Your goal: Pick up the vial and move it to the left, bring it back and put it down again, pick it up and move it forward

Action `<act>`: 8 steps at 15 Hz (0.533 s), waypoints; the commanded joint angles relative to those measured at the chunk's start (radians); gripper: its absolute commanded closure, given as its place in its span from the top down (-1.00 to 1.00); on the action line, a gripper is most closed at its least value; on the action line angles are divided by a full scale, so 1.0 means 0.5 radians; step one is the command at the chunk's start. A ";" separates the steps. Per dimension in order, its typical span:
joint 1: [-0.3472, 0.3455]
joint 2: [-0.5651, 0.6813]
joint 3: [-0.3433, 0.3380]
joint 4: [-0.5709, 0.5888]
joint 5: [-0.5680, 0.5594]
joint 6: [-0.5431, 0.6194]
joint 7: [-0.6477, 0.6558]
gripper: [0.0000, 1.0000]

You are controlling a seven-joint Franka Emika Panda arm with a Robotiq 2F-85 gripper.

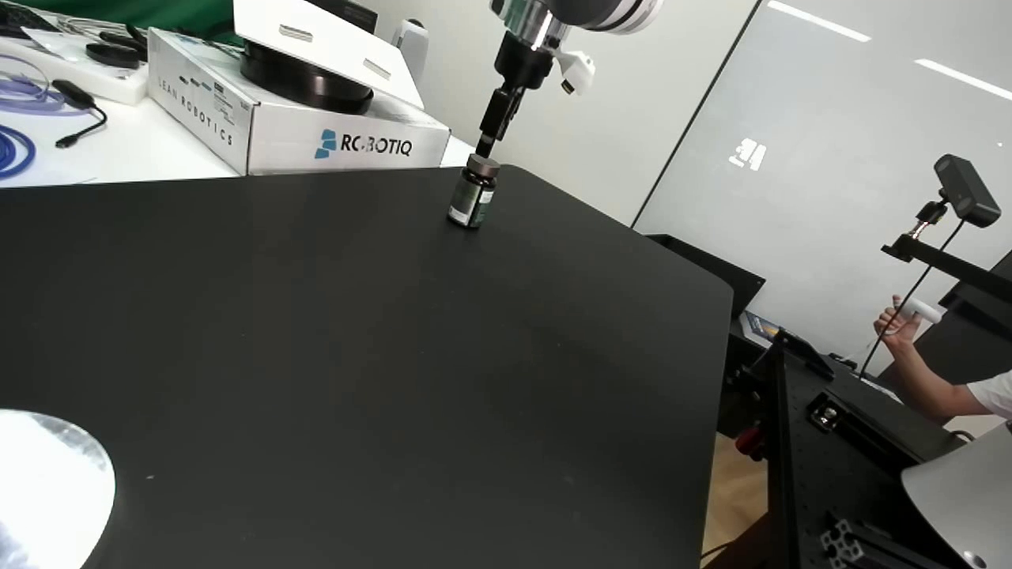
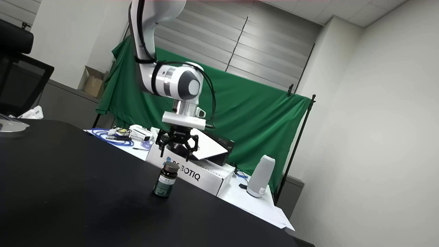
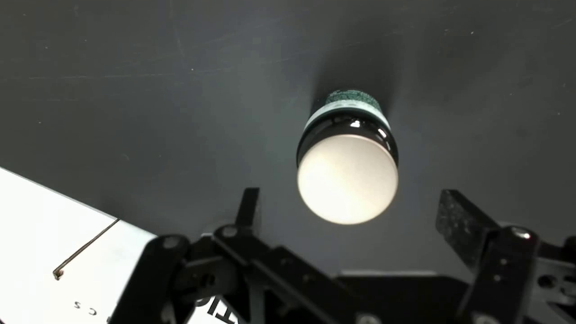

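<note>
The vial [image 1: 472, 197] stands upright on the black table [image 1: 379, 356] near its far edge. It has a brown round cap, a dark shoulder and a label with white and green parts. It also shows in an exterior view [image 2: 166, 181]. In the wrist view the vial [image 3: 347, 180] shows from above, its cap bright with glare. My gripper [image 2: 174, 157] points down above the vial with its fingers spread. In the wrist view the gripper's fingers [image 3: 348, 198] are wide apart, with the cap between and slightly beyond the tips, touching neither. Nothing is held.
A white Robotiq box [image 1: 348, 142] with a black round base and white panel on it stands on a white table behind the far edge. A white rounded object [image 1: 47, 490] is at the near left corner. A camera on an arm [image 1: 966, 190] is at the right.
</note>
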 commanded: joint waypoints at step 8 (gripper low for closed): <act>-0.035 0.010 -0.001 -0.081 0.071 0.117 0.094 0.50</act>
